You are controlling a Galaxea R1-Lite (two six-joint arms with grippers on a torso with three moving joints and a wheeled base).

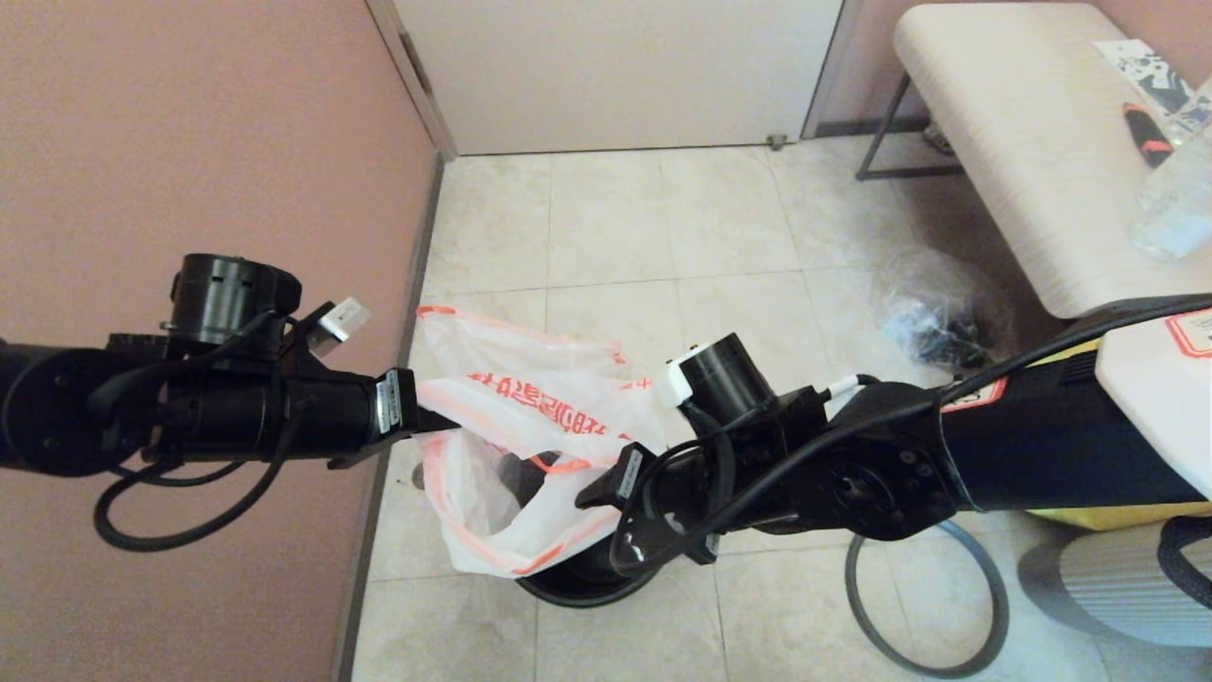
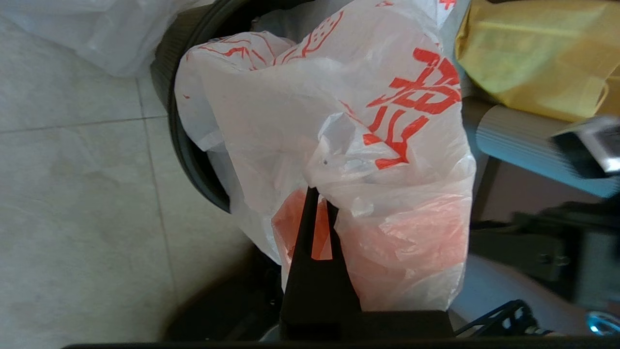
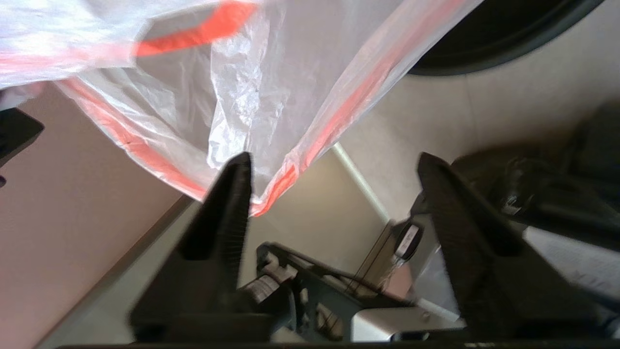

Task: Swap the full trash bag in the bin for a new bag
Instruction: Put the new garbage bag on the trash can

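Note:
The new bag (image 1: 530, 403), thin white plastic with big red characters and an orange edge, hangs spread above the bin (image 1: 568, 589), a small round dark wastebasket on the floor tiles. In the left wrist view my left gripper (image 2: 317, 191) is shut on a fold of the new bag (image 2: 339, 121), beside the bin (image 2: 186, 140). My right gripper (image 3: 334, 162) is open, and the orange edge of the new bag (image 3: 252, 97) lies against one of its fingers (image 3: 232, 194), not clamped. I cannot make out the full trash bag.
The thin grey hoop (image 1: 849, 583) lies on the floor to the right. A clear bag of dark items (image 1: 933, 313) sits under a cushioned bench (image 1: 1023, 142). A yellow tote (image 2: 533, 53) and a ribbed grey object (image 1: 1127, 587) stand near right. A pink wall (image 1: 189, 142) runs along the left.

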